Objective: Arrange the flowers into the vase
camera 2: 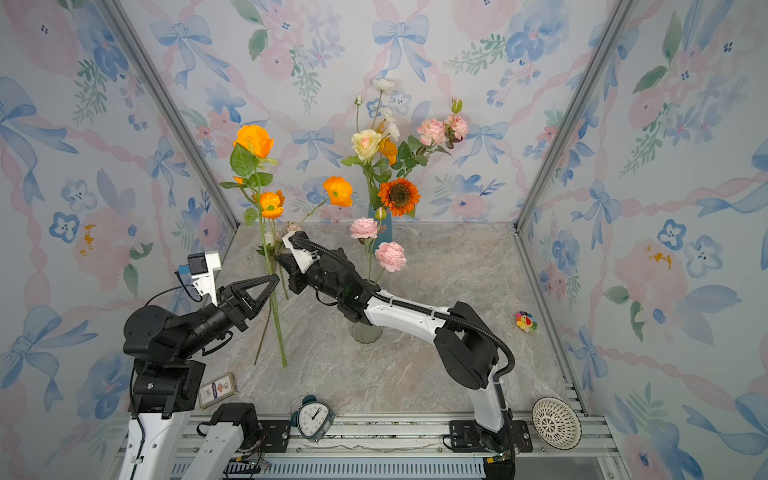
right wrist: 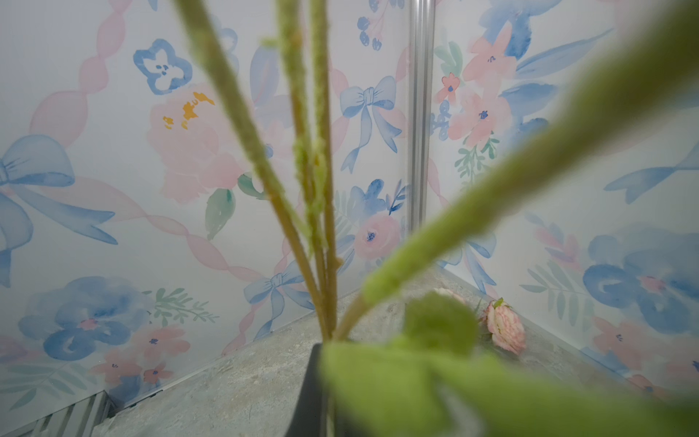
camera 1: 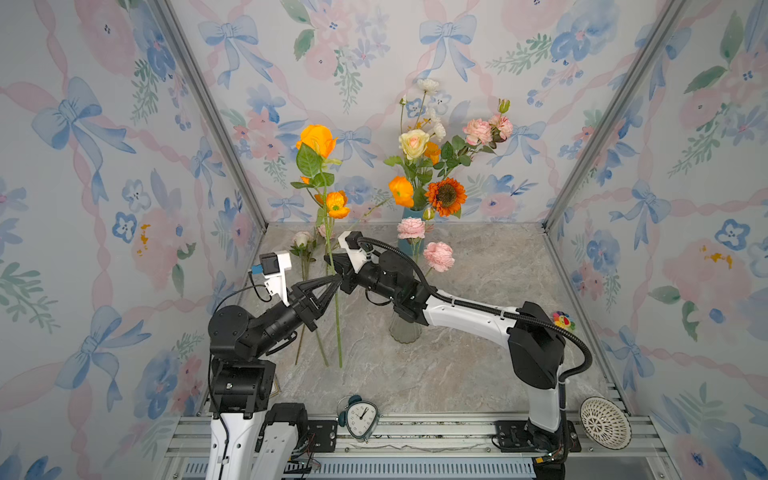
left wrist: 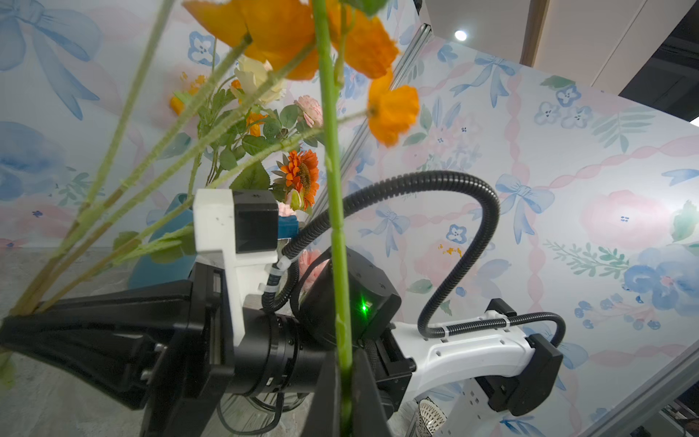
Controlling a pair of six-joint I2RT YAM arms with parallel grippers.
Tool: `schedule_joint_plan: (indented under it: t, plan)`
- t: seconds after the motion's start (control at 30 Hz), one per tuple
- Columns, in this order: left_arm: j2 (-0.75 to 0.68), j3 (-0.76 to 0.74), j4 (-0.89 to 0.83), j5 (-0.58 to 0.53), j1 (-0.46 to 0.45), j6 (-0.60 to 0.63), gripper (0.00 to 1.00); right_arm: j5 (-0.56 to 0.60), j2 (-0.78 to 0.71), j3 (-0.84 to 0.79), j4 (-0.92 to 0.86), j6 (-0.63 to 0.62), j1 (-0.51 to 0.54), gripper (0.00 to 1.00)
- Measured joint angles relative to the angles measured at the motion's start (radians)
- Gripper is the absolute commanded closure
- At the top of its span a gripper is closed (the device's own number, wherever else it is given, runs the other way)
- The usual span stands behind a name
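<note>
I've got left gripper (camera 1: 335,283) clamped on upright orange rose (camera 1: 319,140) stem, just left of glass vase (camera 1: 405,332), right gripper (camera 1: 331,260) clenched on poppy spray (camera 1: 336,204) beside it, pink blooms (camera 1: 439,256) above vase, likely standing in it, right arm (camera 1: 465,311) hides rim

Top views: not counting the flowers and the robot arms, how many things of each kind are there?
Vases: 2, blue vase and glass vase
Clock: 1
Bowl: 1
Plush toy: 1
Card box: 1
Total: 6
</note>
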Motion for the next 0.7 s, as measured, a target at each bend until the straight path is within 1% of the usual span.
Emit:
schedule_joint_plan:
  t: [0.1, 0.23, 0.43, 0.63, 0.7]
  plan:
    - [0.024, 0.012, -0.021, -0.018, 0.014, 0.038, 1.0, -0.024, 0.0, 0.0, -0.012, 0.005, 0.0, 1.0]
    - [0.09, 0.073, -0.041, -0.027, 0.045, 0.072, 1.0, -0.047, 0.0, -0.005, -0.019, 0.018, 0.0, 1.0]
    - [0.153, 0.164, -0.048, -0.049, 0.096, 0.12, 1.0, -0.077, 0.0, -0.013, -0.053, 0.038, 0.0, 1.0]
    - [0.18, 0.23, -0.046, -0.087, 0.121, 0.158, 1.0, -0.087, 0.003, -0.023, -0.124, 0.076, -0.002, 1.0]
    - [0.177, 0.237, -0.054, -0.103, 0.126, 0.172, 1.0, -0.09, 0.022, 0.008, -0.175, 0.099, -0.007, 1.0]
